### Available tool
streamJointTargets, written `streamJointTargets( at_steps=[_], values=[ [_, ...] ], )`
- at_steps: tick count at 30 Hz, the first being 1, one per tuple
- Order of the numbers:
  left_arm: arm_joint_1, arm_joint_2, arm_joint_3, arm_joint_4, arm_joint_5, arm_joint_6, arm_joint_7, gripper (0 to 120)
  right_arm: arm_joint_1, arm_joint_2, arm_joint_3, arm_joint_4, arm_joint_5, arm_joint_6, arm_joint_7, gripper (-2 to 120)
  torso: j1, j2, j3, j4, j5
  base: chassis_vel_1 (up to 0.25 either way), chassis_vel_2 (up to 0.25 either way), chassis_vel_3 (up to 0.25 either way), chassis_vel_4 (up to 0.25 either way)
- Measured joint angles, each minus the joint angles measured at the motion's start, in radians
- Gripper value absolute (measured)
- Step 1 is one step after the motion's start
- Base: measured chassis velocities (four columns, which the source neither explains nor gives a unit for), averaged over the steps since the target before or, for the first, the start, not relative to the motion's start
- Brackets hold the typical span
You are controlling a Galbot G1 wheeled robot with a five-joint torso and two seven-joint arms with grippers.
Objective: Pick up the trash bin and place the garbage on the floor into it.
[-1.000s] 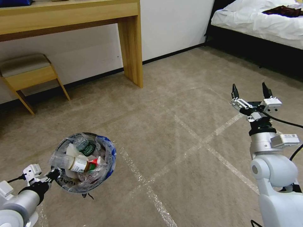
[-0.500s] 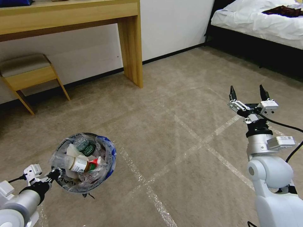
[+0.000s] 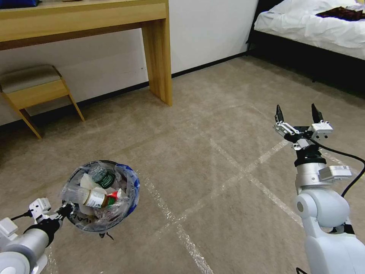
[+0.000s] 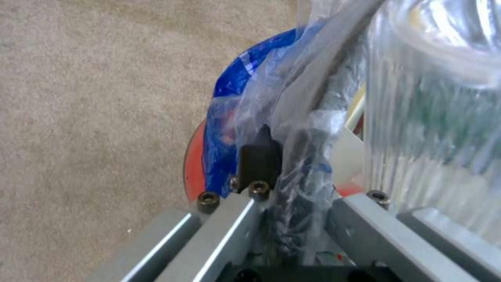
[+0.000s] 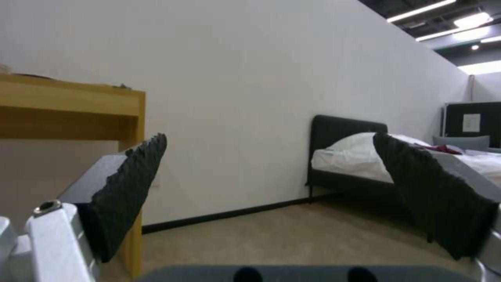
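Note:
The trash bin hangs above the carpet at the lower left, lined with a clear bag printed blue. My left gripper is shut on its near rim. In the left wrist view a black finger pinches the bag and the dark rim of the trash bin. Garbage lies inside: clear bottles, one with a green label, a red wrapper and white paper. My right gripper is open and empty, held up above the floor at the right, its toothed pads wide apart.
A wooden desk stands against the white wall at the back, with a low stool under it at the left. A bed with white sheets is at the back right. Clear tape lines cross the beige carpet.
My right arm has drawn slightly down and to the left, its gripper still open. The left arm and the bin have not moved.

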Motion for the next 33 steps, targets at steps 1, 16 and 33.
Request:
streamJointTargets(
  at_steps=[1, 16, 33],
  values=[
    [0.0, 0.0, 0.0, 0.0, 0.0, 0.0, 0.0, 0, 0.0, 0.0, 0.0, 0.0, 0.0, 0.0, 0.0, 100, 0.0, 0.0, 0.0, 0.0, 0.0, 0.0, 0.0, 0.0, 0.0],
    [0.014, -0.006, 0.005, -0.005, 0.007, -0.002, 0.005, 0, -0.078, 0.031, 0.038, 0.029, -0.026, 0.019, 0.002, 100, 0.0, 0.0, 0.0, -0.0001, 0.0001, 0.0, 0.0, 0.0, 0.0],
    [-0.015, 0.027, 0.013, 0.115, 0.005, -0.005, 0.022, 0, -0.084, 0.034, 0.039, 0.024, -0.043, 0.025, 0.007, 100, 0.0, 0.0, 0.0, 0.0, -0.0001, 0.0, 0.0, 0.0, 0.0]
  ],
)
